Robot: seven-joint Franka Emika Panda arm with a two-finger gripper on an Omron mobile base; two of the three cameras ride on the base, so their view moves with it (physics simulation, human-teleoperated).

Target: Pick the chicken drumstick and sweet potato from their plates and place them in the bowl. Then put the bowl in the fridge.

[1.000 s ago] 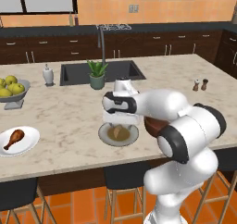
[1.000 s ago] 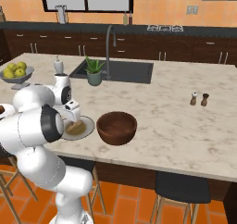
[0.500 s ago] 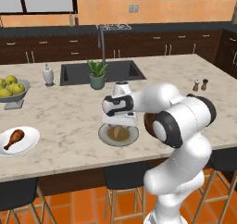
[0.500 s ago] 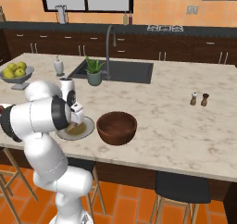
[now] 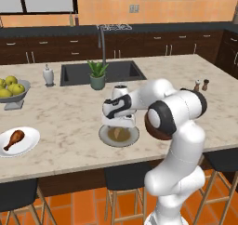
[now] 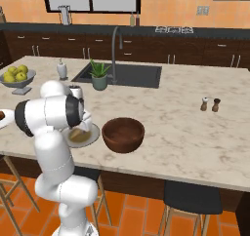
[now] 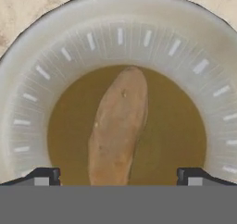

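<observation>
Tool (image 7: pixel 118 174) hangs right above the sweet potato (image 7: pixel 118 126), jaws spread wide and empty. The potato lies mid-plate (image 7: pixel 194 56) on the tabletop (image 5: pixel 69 117), its long axis running straight between the fingertips (image 7: pixel 44 176), so a straight drop should straddle it.

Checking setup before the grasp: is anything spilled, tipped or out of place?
Nothing stands out. The sweet potato lies centred on its grey-green plate, the drumstick on its white plate, the wooden bowl upright.
</observation>
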